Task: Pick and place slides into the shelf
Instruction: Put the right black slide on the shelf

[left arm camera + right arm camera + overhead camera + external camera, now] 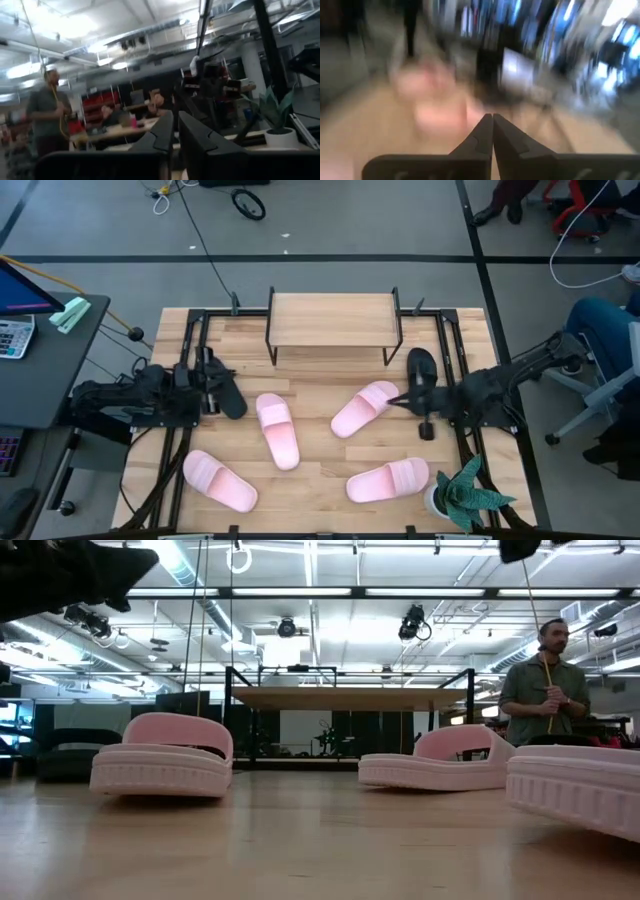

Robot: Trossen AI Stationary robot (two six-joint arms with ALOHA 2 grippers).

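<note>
Wooden tabletop (320, 490) carries shelf (333, 319) at far edge. Four pink slides (278, 430) spread across middle and near side, none on shelf. One black slide (421, 368) beside right gripper (403, 401), another (226, 393) by left gripper (222, 377). Both grippers' fingers together, apparently empty. Person (544, 686) stands behind.

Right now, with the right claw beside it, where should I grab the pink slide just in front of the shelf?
Probably the wide strap of that pink slide. It lies flat, sole down, angled with one end toward the right claw. The strap arches above the footbed, so descend from above and pinch across its open edge. The shelf sits just behind.
</note>
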